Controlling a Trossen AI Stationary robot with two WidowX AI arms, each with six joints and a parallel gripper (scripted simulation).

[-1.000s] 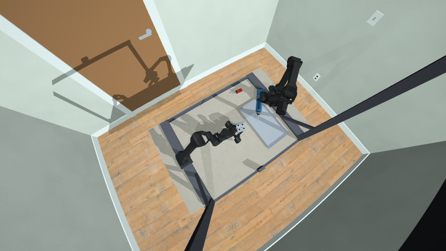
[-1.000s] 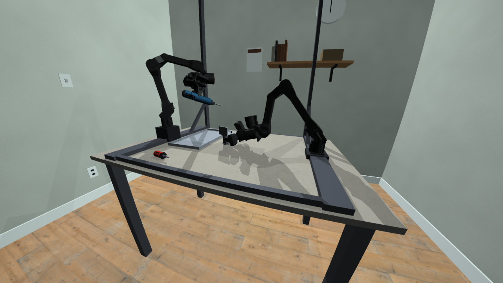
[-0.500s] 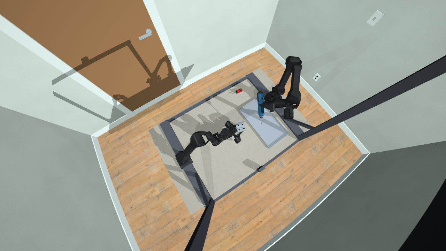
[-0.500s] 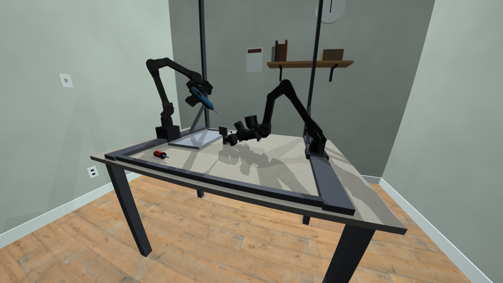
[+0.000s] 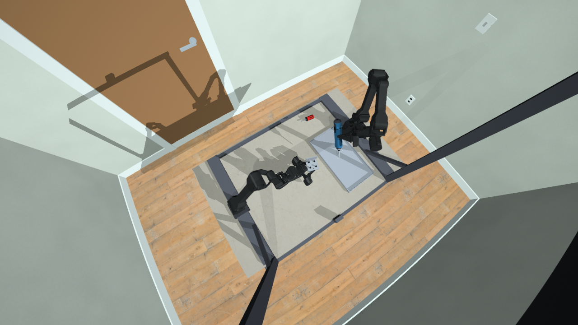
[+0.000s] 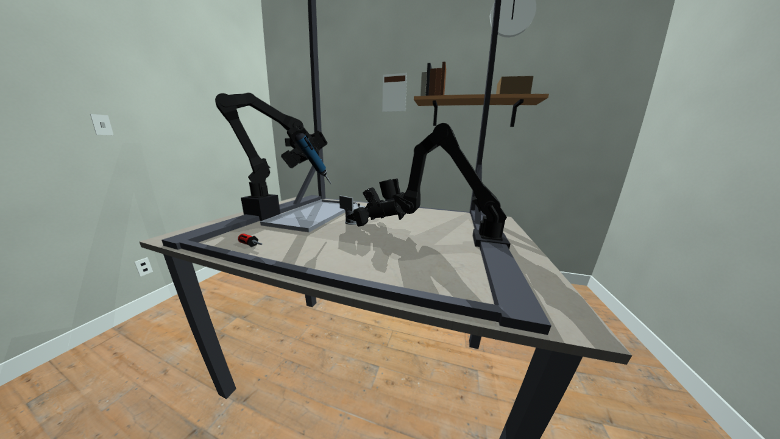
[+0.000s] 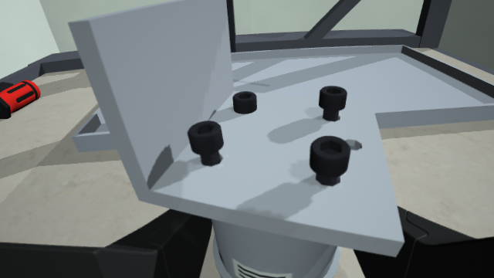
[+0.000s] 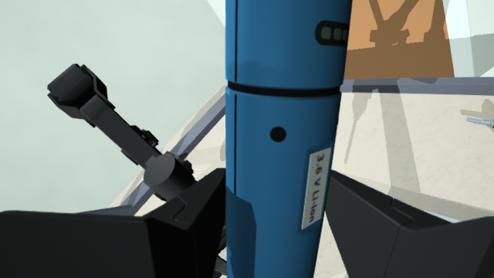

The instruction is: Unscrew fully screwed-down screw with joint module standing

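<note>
The joint module [image 7: 270,247] [image 6: 350,213] stands on the table with the grey L-shaped bracket [image 7: 270,185] [image 5: 312,164] [image 6: 345,203] on top. One black screw [image 7: 245,102] sits low against the plate. Three other screws [image 7: 332,101] [image 7: 205,140] [image 7: 329,158] stand raised. My left gripper [image 7: 275,194] [image 5: 305,174] [image 6: 361,214] is shut on the joint module's body below the bracket. My right gripper [image 8: 274,178] [image 5: 348,133] [image 6: 301,148] is shut on the blue electric screwdriver [image 8: 282,135] [image 5: 337,134] [image 6: 314,153]. It holds the tool in the air, tip down and tilted, over the tray and apart from the bracket.
A shallow grey tray [image 5: 351,174] [image 6: 297,221] [image 7: 424,89] lies just beyond the module. A red stubby screwdriver [image 5: 309,118] [image 6: 246,238] [image 7: 19,94] lies on the table near the far rail. Dark rails [image 6: 337,281] edge the table.
</note>
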